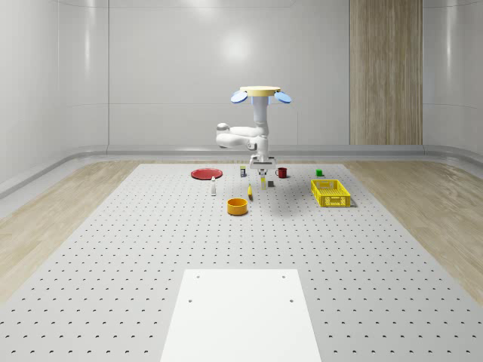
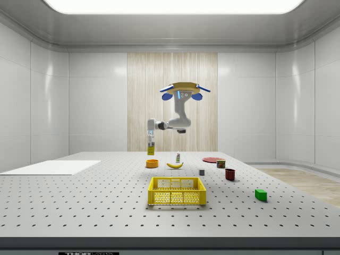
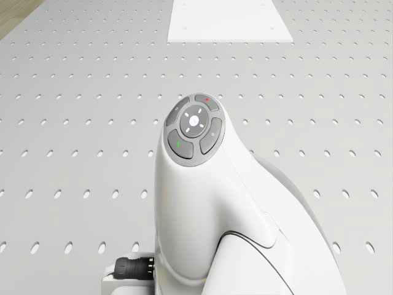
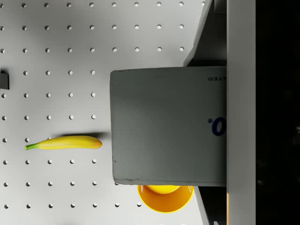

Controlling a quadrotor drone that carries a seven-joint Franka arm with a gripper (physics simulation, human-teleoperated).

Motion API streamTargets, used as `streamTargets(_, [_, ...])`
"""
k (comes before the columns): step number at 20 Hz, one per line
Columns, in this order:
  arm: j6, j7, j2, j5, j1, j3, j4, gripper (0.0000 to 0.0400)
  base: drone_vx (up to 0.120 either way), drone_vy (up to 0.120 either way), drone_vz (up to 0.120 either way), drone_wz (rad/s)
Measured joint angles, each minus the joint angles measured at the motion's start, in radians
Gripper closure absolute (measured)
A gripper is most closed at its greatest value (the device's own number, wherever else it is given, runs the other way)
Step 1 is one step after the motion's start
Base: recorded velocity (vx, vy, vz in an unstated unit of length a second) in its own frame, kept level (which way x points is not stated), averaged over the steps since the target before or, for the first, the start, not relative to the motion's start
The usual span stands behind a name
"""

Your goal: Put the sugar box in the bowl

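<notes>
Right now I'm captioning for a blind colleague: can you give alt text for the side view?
The drone hovers above the table, its arm reaching down so the pincer holds the sugar box just above the orange bowl. A banana lies beside the bowl, and a yellow basket sits nearer the camera.
</notes>
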Motion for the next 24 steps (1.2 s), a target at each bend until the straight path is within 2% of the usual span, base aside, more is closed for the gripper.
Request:
streamTargets(3, [0.004, 0.001, -0.004, 0.002, -0.001, 0.001, 0.000, 0.0230, 0.107, -0.120, 0.000, 0.000])
streamTargets(7, [0.009, 0.001, -0.010, 0.004, -0.001, 0.001, 0.000, 0.0230, 0.000, -0.120, 0.000, 0.000])
streamTargets(10, [0.013, 0.002, -0.014, 0.005, -0.002, 0.002, 0.000, 0.0230, 0.000, -0.120, -0.093, 0.000])
streamTargets(21, [0.024, 0.003, -0.026, 0.010, -0.003, 0.004, 0.001, 0.0230, 0.000, -0.120, 0.000, 0.000])
streamTargets(24, [0.027, 0.004, -0.029, 0.011, -0.004, 0.004, 0.001, 0.0230, 0.000, -0.120, -0.067, 0.000])
